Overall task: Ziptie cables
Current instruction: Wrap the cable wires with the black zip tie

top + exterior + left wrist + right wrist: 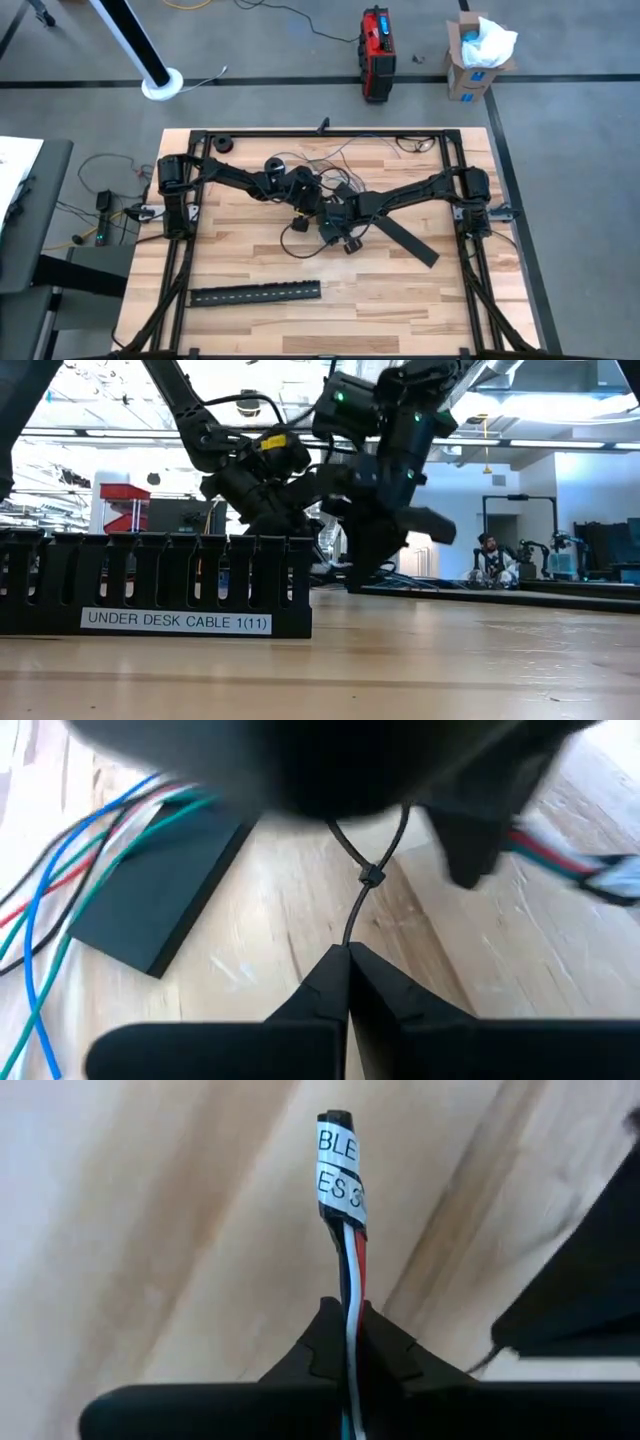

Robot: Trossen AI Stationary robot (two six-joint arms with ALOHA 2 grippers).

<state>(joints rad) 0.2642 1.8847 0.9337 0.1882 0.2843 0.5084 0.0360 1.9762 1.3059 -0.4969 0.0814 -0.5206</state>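
We see the pale butcher-block wooden table (250,325) with both dark arms meeting near its middle. On it lie a long flat black slotted plastic strip (256,293) toward the near edge and a second flat black strip (408,239) slanting beside the right arm. The right gripper (350,1330) is clamped on the cables (347,1270), a thin bundle of white, red and dark wires with a white printed label wrapped round the end. The left gripper (348,952) has its fingers pressed together on the tail of a thin black zip tie (368,875), whose small head sits on a loop just ahead of the fingertips. We judge the step in hand to be cinching: the tie is looped and its tail held. The next move likely calls for a steady pull on the tail away from the head, while the right gripper holds the bundle firm so the loop tightens around the wires.
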